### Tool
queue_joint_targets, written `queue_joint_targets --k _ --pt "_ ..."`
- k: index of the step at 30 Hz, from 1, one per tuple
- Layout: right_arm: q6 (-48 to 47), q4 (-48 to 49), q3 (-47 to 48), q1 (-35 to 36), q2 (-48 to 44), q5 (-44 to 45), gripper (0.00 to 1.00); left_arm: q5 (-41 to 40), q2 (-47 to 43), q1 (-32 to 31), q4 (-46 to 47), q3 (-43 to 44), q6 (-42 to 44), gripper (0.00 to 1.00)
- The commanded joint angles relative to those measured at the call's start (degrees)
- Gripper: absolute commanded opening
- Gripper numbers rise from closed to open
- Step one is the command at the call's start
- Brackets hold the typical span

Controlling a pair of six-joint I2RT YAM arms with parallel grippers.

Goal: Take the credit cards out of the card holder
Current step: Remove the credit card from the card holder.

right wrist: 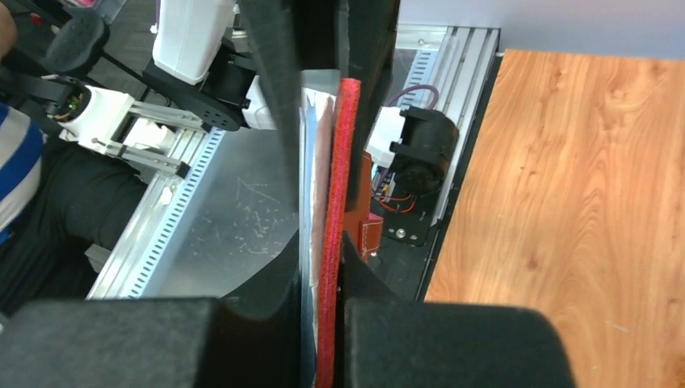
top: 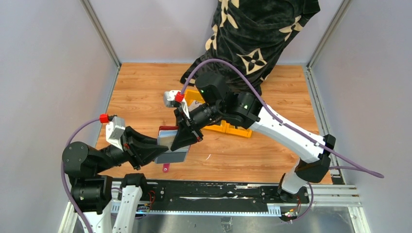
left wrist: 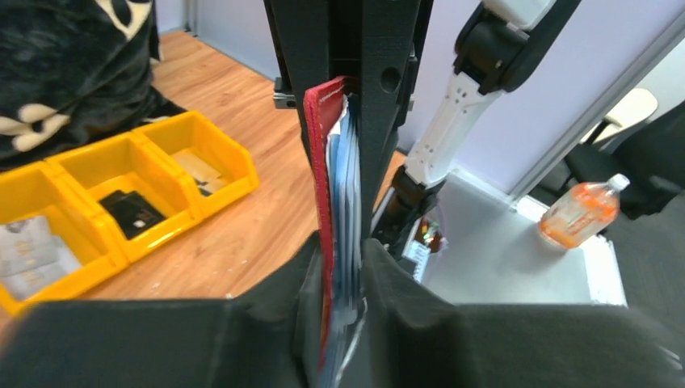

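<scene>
Two tools have hold of one small thing here. The left tool (top: 163, 149) and the right tool (top: 184, 138) meet nose to nose above the table (top: 243, 155), and the dark red card holder (left wrist: 321, 186) hangs between them, clear of the wood.

The left tool's jaws are nearly closed, pinching the holder by one edge. The right tool is drawn in on the opposite edge. From its own camera the red cover and the credit cards (left wrist: 346, 202) both sit inside its pinch, so it seems to grip the whole bundle rather than a card alone.

That is the thing to fix, I'd say. The right tool wants to ease off, shift towards the card side and close on the silvery cards only, with the cover outside its jaws. It should then pull straight away from the left tool, along the cards' own plane, while the left holds firm. The yellow bin (left wrist: 202, 202) sits beyond the right tool.
</scene>
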Motion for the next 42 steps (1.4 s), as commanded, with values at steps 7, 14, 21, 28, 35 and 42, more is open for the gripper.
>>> queue_joint_targets --k 7,14,21,28,35,42 --pt "16.3 31.3 -16.0 -3.5 -12.7 4.5 0.0 -3.2 -0.8 -0.3 0.0 -0.3 -2.0 0.49" --pt "32.6 60.2 -31.6 -5.9 -21.6 8.3 0.0 -5.5 -2.3 -0.3 19.2 -5.3 -23.1 0.48" --pt "39.5 73.7 -39.5 -5.4 -23.0 15.1 0.0 -9.2 -3.7 -0.3 30.3 -7.0 -37.0 0.46" --pt "41.8 83.6 -43.3 -2.4 -21.0 21.9 0.0 -10.7 -4.6 -0.3 31.9 -7.5 -41.6 0.42" --pt "41.0 86.4 -44.8 0.3 -20.2 23.2 0.0 -15.4 -4.6 -0.4 20.8 -6.5 -31.3 0.36" --pt "34.8 74.8 -44.9 0.2 -24.3 21.5 0.33 -19.0 -4.0 -0.3 11.9 -2.4 -20.3 0.15"
